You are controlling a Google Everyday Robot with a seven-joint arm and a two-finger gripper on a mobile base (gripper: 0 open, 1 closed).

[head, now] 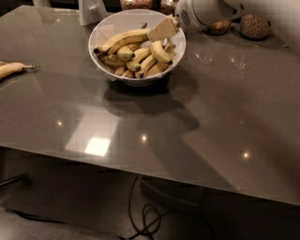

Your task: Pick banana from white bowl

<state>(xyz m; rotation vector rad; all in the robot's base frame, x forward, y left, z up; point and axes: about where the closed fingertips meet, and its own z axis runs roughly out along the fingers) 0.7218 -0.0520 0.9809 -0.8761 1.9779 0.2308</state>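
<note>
The white bowl stands at the back middle of the grey table and holds several bananas. The plump, strongly curved banana lies at the bowl's right side. The longest banana lies across the top of the pile. My gripper, tan-tipped on a white arm coming from the upper right, is over the bowl's right half, just above the curved banana and by the long banana's right end.
A lone pale banana lies at the table's left edge. Jars of grainy contents stand at the back right. A white object stands behind the bowl. The table's front edge runs above cables on the floor.
</note>
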